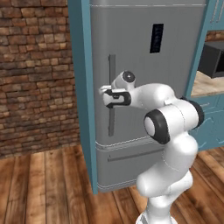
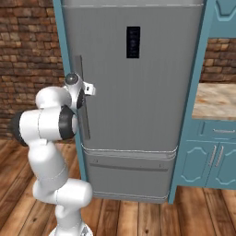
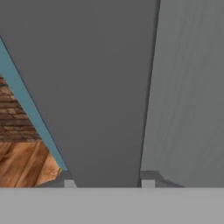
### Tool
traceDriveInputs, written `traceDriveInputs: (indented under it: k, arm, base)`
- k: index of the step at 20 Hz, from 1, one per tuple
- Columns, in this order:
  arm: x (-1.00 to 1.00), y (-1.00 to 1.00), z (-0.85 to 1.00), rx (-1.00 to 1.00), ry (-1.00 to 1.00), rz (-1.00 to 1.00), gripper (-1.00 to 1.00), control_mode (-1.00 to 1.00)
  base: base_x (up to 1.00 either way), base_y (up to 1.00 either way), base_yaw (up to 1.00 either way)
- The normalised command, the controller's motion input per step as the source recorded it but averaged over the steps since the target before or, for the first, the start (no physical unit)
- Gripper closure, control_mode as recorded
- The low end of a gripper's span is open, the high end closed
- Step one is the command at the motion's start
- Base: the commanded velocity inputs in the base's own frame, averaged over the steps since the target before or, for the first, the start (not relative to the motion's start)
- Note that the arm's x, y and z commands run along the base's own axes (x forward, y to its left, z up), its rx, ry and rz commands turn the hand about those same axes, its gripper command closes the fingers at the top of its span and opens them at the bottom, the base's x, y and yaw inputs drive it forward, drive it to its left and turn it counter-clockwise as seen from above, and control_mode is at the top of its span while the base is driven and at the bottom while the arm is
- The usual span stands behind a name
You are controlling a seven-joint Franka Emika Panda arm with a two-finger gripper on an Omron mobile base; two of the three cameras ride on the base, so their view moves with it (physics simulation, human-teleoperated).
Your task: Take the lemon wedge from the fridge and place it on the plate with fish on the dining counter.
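Lemon wedge: not visible, judged to lie inside the shut fridge [image 1: 148, 78], behind the door in front of the claw [image 1: 109, 98]. The claw is clamped on the long vertical handle [image 2: 83, 117], one finger on each side. Step in hand: opening the fridge. The next move calls for pulling the handle outward along the door's arc.

matt grey metal fridge [image 1: 144, 65], wood plank floor [image 1: 43, 188]

Brick wall [image 1: 35, 74] behind a wooden floor [image 1: 48, 188]; teal cabinets [image 2: 209, 159] (stone-topped) alongside.
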Motion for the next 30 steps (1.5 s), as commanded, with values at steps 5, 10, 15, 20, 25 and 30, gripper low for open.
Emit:
traceDriveInputs:
  k: [5, 10, 15, 20, 25, 30]
  arm:
    - [-0.99, -0.28, 0.00, 0.00, 0.00, -0.18, 1.00, -1.00]
    - [-1.00, -0.48, 0.00, 0.02, 0.00, -0.21, 1.00, -1.00]
    - [-1.00, -0.64, 0.00, 0.13, 0.00, -0.33, 1.00, -1.00]
    - [-1.00, -0.24, 0.55, 0.12, -0.01, -0.43, -1.00, -1.00]
    - [-0.78, 0.80, 1.00, -0.05, -0.07, -0.24, -1.00, -1.00]
    - [-0.22, 1.00, 0.95, -0.23, 0.00, -0.08, -1.00, -1.00]
  base:
    - [0.00, 0.00, 0.00]
    - [0.00, 0.00, 0.00]
    - [0.00, 0.00, 0.00]
    - [0.00, 0.00, 0.00]
    - [0.00, 0.00, 0.00]
    - [0.00, 0.00, 0.00]
